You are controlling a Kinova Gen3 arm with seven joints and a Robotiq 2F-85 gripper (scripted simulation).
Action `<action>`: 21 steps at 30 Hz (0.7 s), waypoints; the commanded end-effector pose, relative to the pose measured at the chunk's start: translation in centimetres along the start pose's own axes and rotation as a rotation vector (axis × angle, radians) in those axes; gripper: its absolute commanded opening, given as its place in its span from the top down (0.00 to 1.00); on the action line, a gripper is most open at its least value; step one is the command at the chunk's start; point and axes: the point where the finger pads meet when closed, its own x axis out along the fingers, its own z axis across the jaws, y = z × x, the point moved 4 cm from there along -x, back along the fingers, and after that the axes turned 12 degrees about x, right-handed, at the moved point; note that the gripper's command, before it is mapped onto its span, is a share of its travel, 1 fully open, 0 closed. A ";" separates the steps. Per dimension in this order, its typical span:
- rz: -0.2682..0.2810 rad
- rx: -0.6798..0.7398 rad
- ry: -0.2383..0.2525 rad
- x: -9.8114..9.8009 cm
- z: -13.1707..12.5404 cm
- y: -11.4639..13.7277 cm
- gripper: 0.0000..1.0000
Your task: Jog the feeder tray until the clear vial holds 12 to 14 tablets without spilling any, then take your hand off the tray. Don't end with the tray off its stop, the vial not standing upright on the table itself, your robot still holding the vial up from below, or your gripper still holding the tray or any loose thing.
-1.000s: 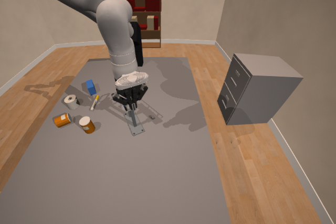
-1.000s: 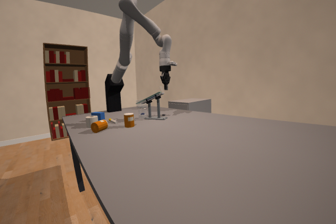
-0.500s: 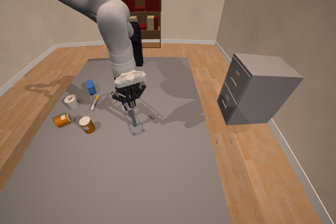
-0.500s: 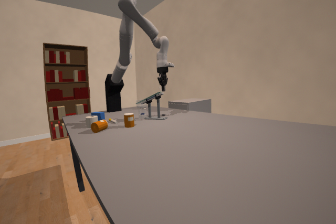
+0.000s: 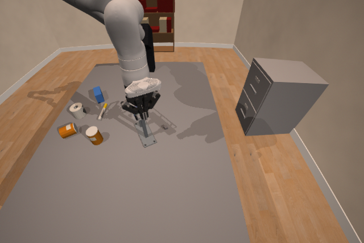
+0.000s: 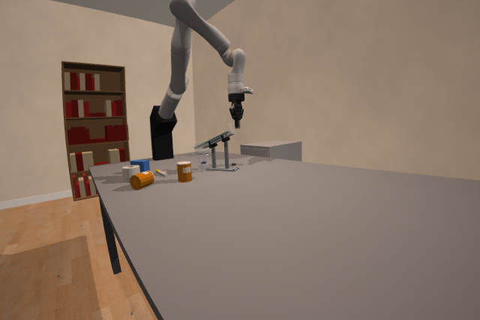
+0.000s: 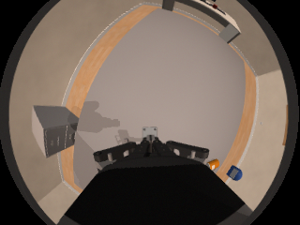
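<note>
The feeder tray (image 6: pixel 215 139) is a tilted plate on two grey posts over a base plate (image 5: pixel 146 135). Its raised end points right in the exterior view. The clear vial (image 6: pixel 202 160) stands upright on the table under the tray's low end, with a few small tablets at its bottom. My gripper (image 6: pixel 236 125) hangs fingers down just above the tray's raised end, shut with nothing between the fingers. In the top view my gripper (image 5: pixel 142 114) hides part of the tray. I cannot tell whether the fingertips touch the tray.
Left of the tray are a blue box (image 5: pixel 98 94), a white roll (image 5: pixel 77 110), a small marker (image 5: pixel 102 111), an orange bottle on its side (image 5: pixel 67 130) and an upright orange bottle (image 5: pixel 94 135). A grey filing cabinet (image 5: pixel 276 97) stands on the floor to the right.
</note>
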 end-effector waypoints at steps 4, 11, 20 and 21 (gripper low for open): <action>0.001 0.000 0.001 0.0 0.0 0.0 1.00; 0.001 0.000 0.001 0.6 0.3 -1.4 1.00; 0.001 0.000 0.001 1.1 0.5 -2.6 1.00; 0.001 0.000 0.001 1.1 0.5 -2.6 1.00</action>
